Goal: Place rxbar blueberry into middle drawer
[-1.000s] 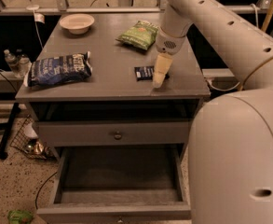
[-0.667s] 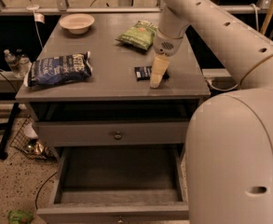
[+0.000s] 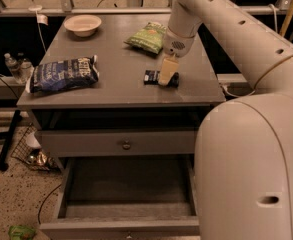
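Observation:
The rxbar blueberry [image 3: 151, 77], a small flat dark navy wrapper, lies on the grey cabinet top [image 3: 121, 59] near its right front. My gripper [image 3: 166, 75] points down from the white arm [image 3: 221, 19] and sits right over the bar's middle, hiding part of it. I cannot tell whether it touches the bar. The middle drawer [image 3: 128, 191] is pulled open below, its dark floor bare, well under and in front of the gripper.
A large dark blue chip bag [image 3: 63, 74] lies at the left front of the top. A green snack bag [image 3: 148, 35] and a white bowl [image 3: 82, 24] are at the back. A closed drawer with a knob [image 3: 126, 145] sits above the open one. My white arm [image 3: 251, 169] fills the right.
The gripper has shifted a little to the left and now covers the middle of the bar. The bar, bags and drawer have not moved.

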Controlling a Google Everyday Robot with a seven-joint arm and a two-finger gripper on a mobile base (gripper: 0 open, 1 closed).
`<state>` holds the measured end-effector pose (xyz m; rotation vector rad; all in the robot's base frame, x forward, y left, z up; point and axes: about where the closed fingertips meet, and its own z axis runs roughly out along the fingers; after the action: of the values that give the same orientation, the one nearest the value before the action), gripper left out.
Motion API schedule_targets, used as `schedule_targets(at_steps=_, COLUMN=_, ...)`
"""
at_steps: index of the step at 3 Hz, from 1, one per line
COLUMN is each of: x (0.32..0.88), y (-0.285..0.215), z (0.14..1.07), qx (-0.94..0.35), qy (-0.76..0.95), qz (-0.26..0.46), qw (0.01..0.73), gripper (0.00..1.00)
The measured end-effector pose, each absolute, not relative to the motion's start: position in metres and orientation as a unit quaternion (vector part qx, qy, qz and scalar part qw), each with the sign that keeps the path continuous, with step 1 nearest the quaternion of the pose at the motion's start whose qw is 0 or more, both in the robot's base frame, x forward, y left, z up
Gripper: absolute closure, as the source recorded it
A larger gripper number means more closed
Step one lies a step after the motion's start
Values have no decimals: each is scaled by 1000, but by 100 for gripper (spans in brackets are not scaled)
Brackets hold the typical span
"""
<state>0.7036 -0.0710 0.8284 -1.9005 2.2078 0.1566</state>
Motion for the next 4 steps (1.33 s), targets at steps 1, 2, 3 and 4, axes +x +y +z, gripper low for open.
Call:
schedule_targets(at_steps=1, x=702, y=-72, z=833, qx=-647, qy=752, qz=53, qw=116, gripper=100)
schedule_targets(at_steps=2, x=650, y=-90, z=890, qx=-640, qy=745, qz=43, qw=183, gripper=100)
schedule_targets(at_steps=3, x=591, y=-109, z=914, qx=-633, qy=749, qz=37, qw=195, gripper=100)
schedule_targets(at_steps=4, x=536, y=-117, z=903, qx=-649, qy=737, qz=75, qw=173, gripper=100)
